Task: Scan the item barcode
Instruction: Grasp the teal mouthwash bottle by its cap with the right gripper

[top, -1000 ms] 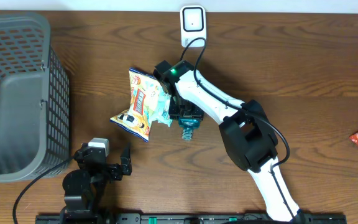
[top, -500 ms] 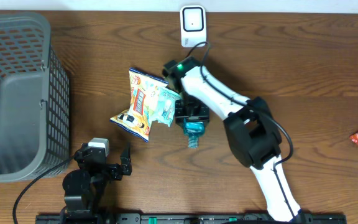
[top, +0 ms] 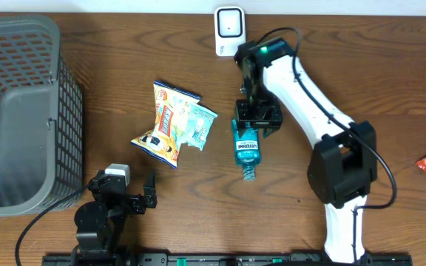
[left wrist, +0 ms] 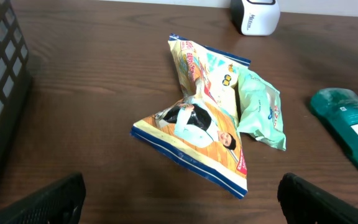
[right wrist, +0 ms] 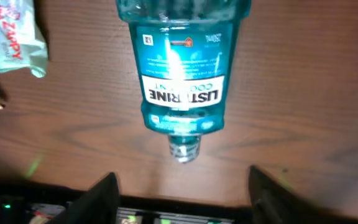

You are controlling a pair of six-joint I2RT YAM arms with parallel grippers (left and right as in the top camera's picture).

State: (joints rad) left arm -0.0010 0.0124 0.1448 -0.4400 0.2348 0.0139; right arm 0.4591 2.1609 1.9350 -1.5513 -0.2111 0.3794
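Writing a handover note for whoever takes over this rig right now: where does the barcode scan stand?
The left gripper is open and idle near the snack bags.
The right gripper is open and holds nothing, above the mouthwash bottle.
The bottle lies flat, label up, short of the white scanner.
Done: no scan is evident.
Left: grasp an item and show its barcode to the scanner.

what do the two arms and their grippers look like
The right arm has white shells with black joints, a green light near its wrist and a thin black cable looping along it; the right gripper is black. The left arm is black with a pale grey block; the left gripper is black too.
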